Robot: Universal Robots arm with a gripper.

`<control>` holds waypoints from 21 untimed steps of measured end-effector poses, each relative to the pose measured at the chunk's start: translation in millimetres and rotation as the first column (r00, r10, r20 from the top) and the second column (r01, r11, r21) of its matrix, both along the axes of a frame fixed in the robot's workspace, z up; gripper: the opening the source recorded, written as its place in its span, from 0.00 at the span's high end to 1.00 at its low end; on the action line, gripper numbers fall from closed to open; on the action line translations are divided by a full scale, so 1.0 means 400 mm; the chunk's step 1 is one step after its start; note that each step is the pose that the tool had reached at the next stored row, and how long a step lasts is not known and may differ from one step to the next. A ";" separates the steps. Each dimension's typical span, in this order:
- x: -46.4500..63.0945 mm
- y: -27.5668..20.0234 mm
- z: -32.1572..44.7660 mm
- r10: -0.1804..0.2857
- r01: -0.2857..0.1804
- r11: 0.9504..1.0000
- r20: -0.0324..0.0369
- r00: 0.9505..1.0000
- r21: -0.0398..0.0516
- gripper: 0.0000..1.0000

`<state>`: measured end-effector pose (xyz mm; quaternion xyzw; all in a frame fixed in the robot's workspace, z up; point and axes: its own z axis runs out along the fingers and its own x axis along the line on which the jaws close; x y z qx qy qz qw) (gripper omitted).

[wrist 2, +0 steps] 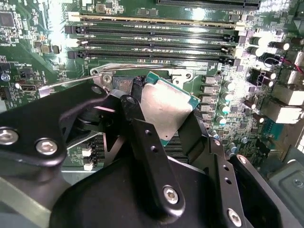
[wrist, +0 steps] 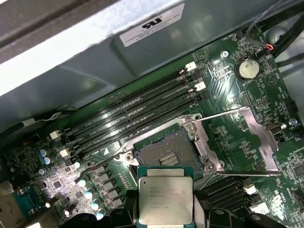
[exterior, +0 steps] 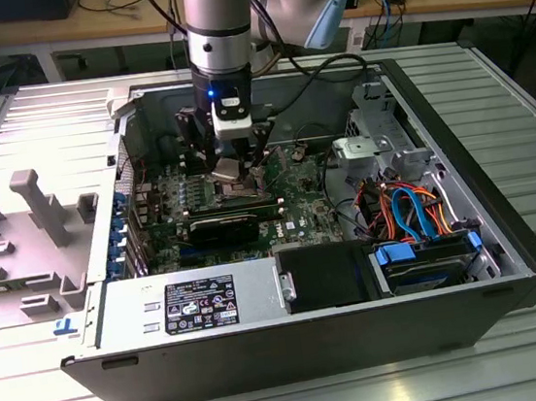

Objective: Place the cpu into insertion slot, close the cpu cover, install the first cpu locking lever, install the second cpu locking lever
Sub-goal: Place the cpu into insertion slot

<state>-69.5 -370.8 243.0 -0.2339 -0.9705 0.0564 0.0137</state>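
My gripper hangs inside the open computer case, shut on the cpu, a flat square chip with a dull silver top. In both wrist views its black fingers clamp the cpu by two opposite edges. The chip is held level a little above the board, just beside the insertion slot, whose dark centre lies bare inside its metal rim. The cpu cover is swung open to one side of the slot. Thin wire locking levers stand released along the slot's edges.
Long black memory slots run beside the socket, with small capacitors nearby. At the case's front lies the grey power supply; on the exterior view's right are the drive cage and blue and orange cables. Case walls surround the board.
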 end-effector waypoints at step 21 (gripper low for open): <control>0.004 0.000 -0.022 -0.286 0.286 0.958 0.000 0.958 -0.003 0.45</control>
